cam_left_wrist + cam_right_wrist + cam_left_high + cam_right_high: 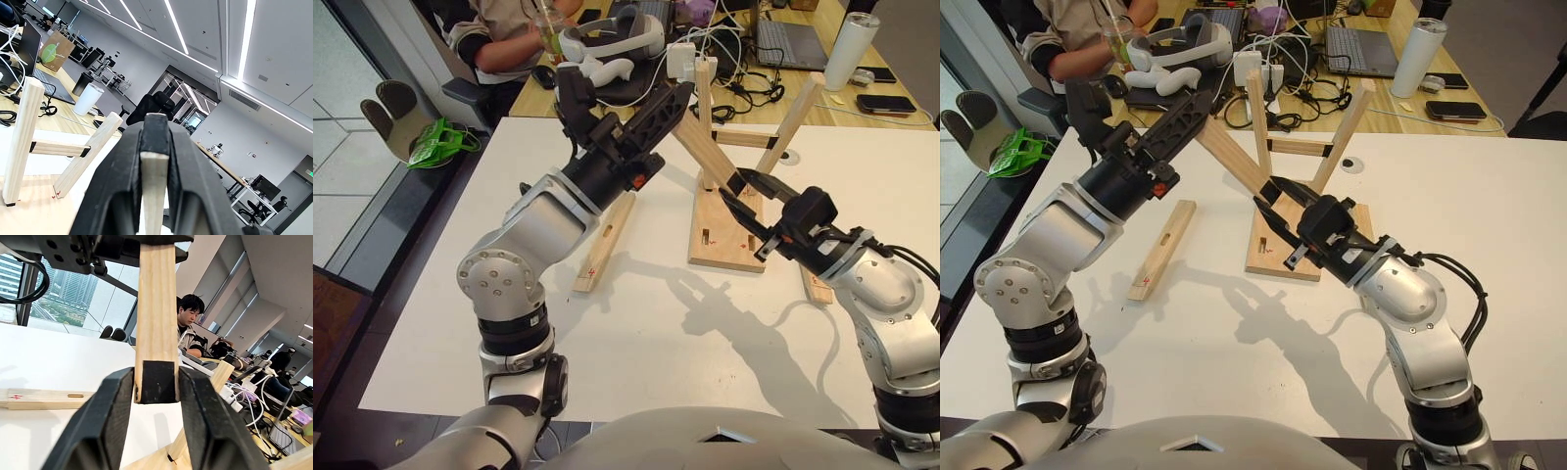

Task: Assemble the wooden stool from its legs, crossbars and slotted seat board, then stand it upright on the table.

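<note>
The slotted seat board point(724, 245) lies flat on the white table. Two legs point(704, 98) stand up from it, slightly splayed, joined by a crossbar point(744, 139). A third wooden leg point(1234, 162) hangs slanted above the board's near-left part. My left gripper point(677, 98) is shut on its upper end point(154, 186). My right gripper point(744, 196) is shut on its lower, black-capped end point(156, 382), just over the board. Another loose leg point(605, 240) with a slot lies on the table left of the board.
A short wooden piece point(818, 287) lies by my right forearm, partly hidden. Behind the table's far edge stands a desk with a headset point(612, 44), cables, a laptop and a white tumbler point(850, 49). A green bag point(438, 142) sits off the left edge.
</note>
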Available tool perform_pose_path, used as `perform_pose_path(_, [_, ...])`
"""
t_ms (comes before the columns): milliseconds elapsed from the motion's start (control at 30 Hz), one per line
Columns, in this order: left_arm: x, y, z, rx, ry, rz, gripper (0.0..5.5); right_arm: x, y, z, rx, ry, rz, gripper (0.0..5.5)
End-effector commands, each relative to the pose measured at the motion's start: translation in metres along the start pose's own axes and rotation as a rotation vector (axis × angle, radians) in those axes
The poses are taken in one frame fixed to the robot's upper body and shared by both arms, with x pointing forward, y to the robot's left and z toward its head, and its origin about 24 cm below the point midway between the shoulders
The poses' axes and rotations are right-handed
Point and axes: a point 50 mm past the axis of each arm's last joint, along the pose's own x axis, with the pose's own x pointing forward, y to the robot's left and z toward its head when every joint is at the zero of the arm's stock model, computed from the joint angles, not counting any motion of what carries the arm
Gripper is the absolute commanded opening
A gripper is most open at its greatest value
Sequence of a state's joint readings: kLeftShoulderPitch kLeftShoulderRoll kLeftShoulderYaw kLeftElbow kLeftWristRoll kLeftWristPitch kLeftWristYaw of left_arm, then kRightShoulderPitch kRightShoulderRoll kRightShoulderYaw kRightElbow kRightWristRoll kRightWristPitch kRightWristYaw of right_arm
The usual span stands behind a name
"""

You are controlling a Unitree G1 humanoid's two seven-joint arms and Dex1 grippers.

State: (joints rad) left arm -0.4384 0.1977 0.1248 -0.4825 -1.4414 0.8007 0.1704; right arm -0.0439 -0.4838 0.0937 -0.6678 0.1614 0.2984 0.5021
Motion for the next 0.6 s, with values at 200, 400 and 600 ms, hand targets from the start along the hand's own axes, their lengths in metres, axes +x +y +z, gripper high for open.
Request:
perform_pose_path(200, [-0.011,0.042,0.031,0.214,-0.117,0.329,0.42,0.003,-0.002,-0.007,0.304,0.017,-0.135,3.06])
perform_pose_path(400, [-0.039,0.072,0.018,0.652,0.084,0.561,0.42,0.002,0.006,-0.046,0.924,0.139,-0.494,3.06])
perform_pose_path(600, [-0.038,0.077,-0.021,0.737,0.182,0.553,0.42,0.005,0.021,-0.061,1.087,0.184,-0.583,3.06])
